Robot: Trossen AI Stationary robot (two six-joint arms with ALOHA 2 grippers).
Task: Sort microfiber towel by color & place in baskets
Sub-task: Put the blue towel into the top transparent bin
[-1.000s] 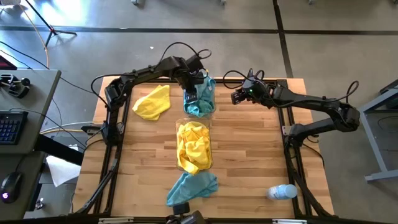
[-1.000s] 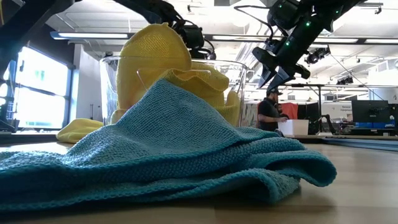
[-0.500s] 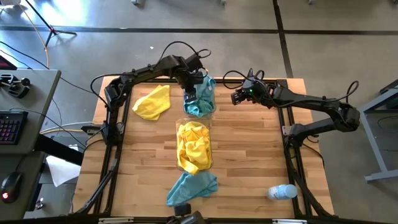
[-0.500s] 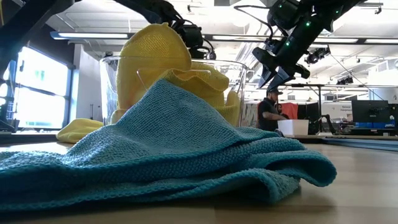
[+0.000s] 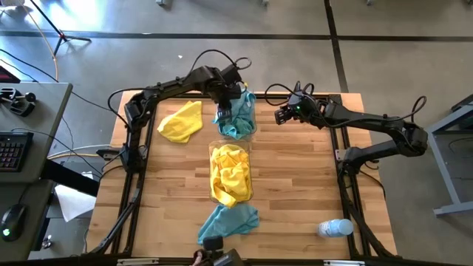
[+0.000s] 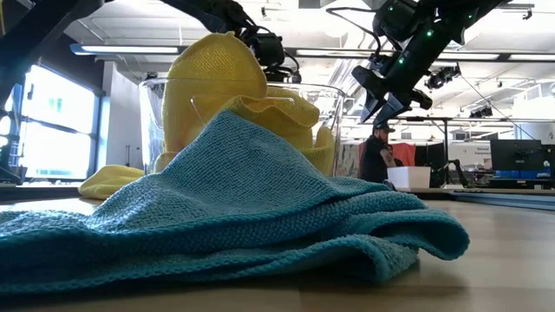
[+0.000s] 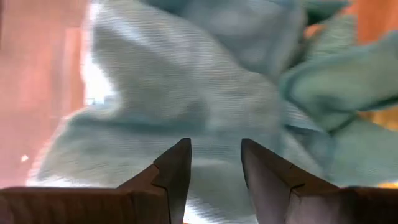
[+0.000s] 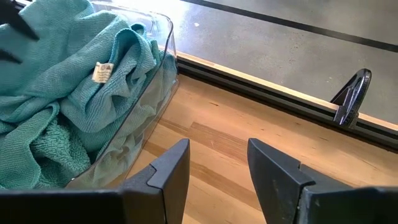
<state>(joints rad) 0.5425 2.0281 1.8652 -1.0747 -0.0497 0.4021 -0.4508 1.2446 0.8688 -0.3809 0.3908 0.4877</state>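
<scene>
On your wooden worktop (image 5: 295, 185), the left fingers (image 7: 177, 171) hang parted just above teal towels (image 5: 238, 118) in the 12 o'clock basket (image 5: 253, 124); right fingers (image 8: 277, 171) parted at its 3 o'clock

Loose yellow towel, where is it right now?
In the high view the loose yellow towel lies on the table's far left part, just left of the teal-filled basket where the left end effector is working.
</scene>
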